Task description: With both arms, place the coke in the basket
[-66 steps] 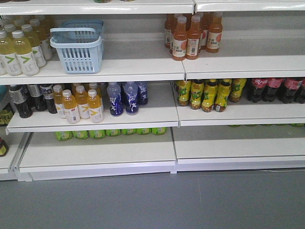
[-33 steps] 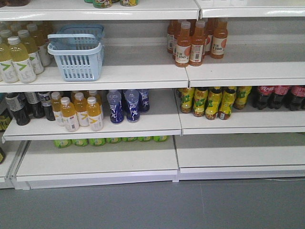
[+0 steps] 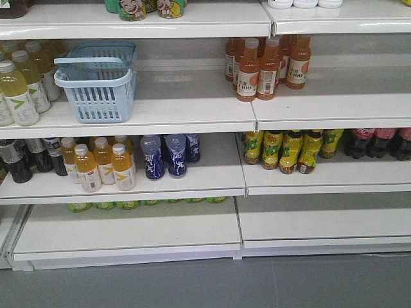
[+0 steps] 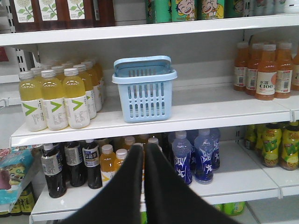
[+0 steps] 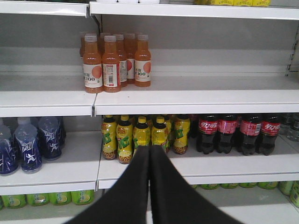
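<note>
A: Why is the shelving being faced square-on?

B: Probably so both targets are being framed at once. The basket is being shown in the left bay, beside the yellow bottles, ahead of the left gripper.

A: And the coke?

B: It is being shown one shelf lower, far right, beside the yellow-green bottles, ahead of the right gripper.

A: The grippers?

B: Both are being held pressed closed, empty, well apart from everything.

1. The basket stands on a shelf in the left bay, with a bottle cluster just left of it.
2. Well to its right (next bay, same level) stands a bottle group.
3. The coke stands one shelf lower, at the far right.
</note>
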{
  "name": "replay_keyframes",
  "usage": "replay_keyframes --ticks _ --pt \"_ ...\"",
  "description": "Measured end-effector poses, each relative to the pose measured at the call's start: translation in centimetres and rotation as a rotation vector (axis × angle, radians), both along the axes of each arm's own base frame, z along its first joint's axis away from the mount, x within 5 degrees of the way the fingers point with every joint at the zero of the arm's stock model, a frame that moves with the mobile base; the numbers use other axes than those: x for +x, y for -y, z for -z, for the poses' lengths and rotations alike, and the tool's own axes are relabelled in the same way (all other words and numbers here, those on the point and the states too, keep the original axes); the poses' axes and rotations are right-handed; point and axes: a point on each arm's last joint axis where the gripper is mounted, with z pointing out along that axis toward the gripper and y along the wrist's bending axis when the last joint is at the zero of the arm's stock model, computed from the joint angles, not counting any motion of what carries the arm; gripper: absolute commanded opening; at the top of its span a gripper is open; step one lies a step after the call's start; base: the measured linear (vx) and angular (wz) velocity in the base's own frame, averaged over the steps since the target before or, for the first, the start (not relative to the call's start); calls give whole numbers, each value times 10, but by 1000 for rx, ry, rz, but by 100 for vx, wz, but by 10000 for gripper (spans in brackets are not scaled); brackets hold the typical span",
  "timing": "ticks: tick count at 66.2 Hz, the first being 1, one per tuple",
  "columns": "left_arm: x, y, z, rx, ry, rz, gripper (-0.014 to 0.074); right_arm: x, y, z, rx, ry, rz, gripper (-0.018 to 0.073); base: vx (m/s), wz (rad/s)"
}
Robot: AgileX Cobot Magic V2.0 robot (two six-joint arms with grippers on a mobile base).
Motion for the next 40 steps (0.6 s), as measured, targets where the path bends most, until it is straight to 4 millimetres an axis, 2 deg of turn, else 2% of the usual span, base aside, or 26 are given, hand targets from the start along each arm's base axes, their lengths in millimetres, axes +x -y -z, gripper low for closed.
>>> replay_keyframes --ticks 40 --pt "0 0 0 0 0 0 -6 0 0 0 0 0 0 -9 9 1"
